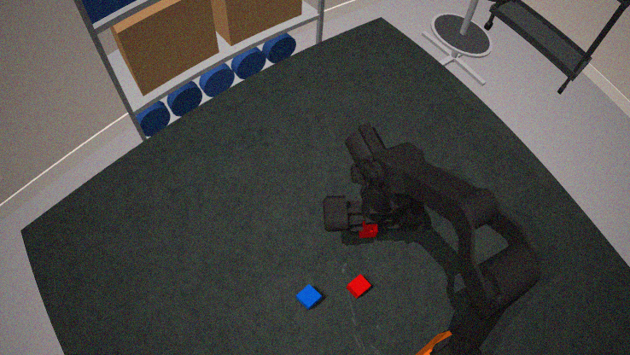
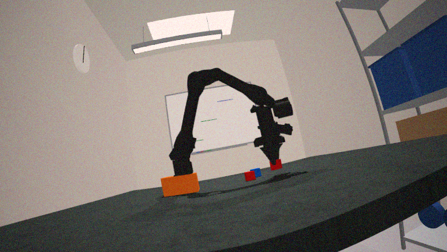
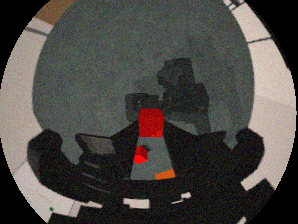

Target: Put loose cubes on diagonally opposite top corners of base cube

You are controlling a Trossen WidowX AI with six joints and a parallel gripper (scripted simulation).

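My gripper is shut on a red cube, held a little above the dark table top. In the top view the arm hides most of the fingers. A second red cube lies on the table, nearer the arm's base. A blue cube sits beside it with a gap between them in the top view. The second red cube partly covers the blue one in the exterior view. The blue cube does not show in the wrist view.
An orange block is at the arm's base. The arm's shadow falls across the table. A shelf rack with boxes and blue rolls stands beyond the table's edge.
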